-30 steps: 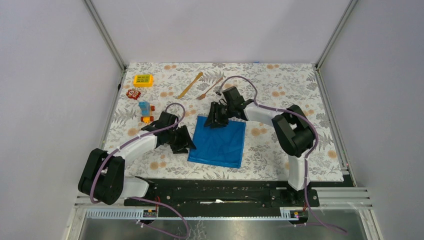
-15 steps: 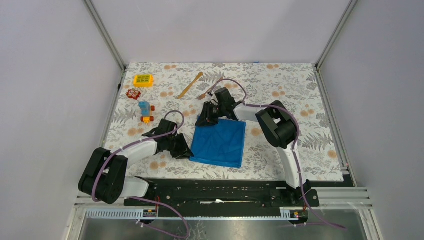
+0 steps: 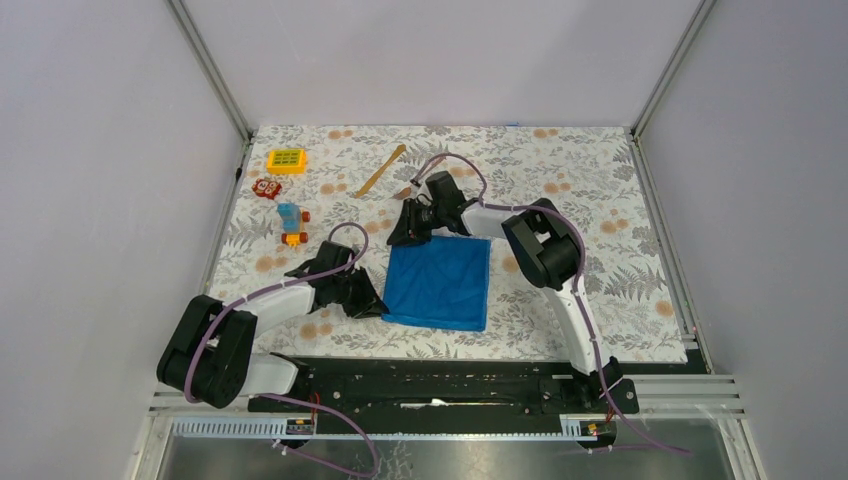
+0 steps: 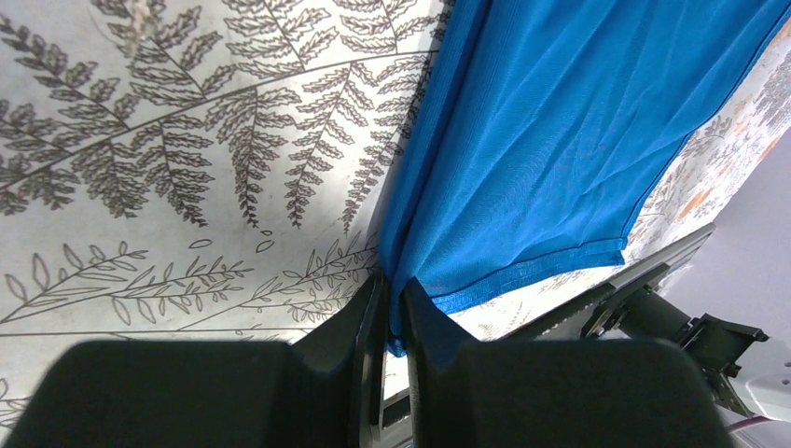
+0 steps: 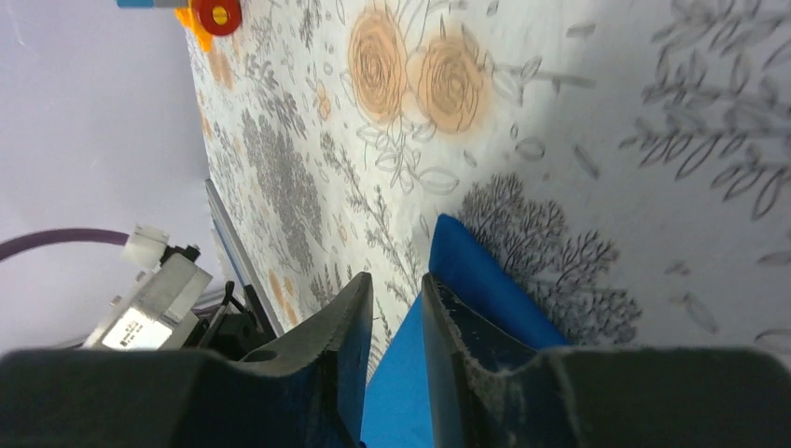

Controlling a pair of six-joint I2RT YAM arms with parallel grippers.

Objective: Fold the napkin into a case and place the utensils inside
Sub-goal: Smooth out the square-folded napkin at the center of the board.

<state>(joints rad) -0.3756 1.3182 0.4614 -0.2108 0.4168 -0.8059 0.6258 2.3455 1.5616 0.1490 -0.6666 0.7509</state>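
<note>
Napkin (image 3: 437,285) of plain royal blue lies as a roughly square sheet near the middle of the flower-printed table (image 3: 600,200), closer to the near edge than the far one. At the napkin's near left corner the left gripper (image 3: 378,303) sits low on the table. In the left wrist view its fingers (image 4: 362,320) are pressed almost together with the hemmed edge of the cloth running down into the slit between them, so it pinches the napkin there. The cloth fans out from that pinch in long soft creases. Farther back, at the far left corner, the right gripper (image 3: 407,233) reaches in from the right. In the right wrist view its fingers (image 5: 350,327) stand close with only a thin gap, blue cloth shows in that gap, and the corner of the napkin stands up off the table just beside one finger, but it does not nip the cloth. Well to the left of it lies a blue-and-orange toy (image 3: 291,222). Just beyond the right gripper the wooden fork (image 3: 404,191) peeks out, mostly hidden by the arm. Farther still lie a red toy (image 3: 266,188), the knife-like stick (image 3: 381,170) set slantwise, and a yellow toy (image 3: 286,160) near the far left corner, all apart from the napkin.
</note>
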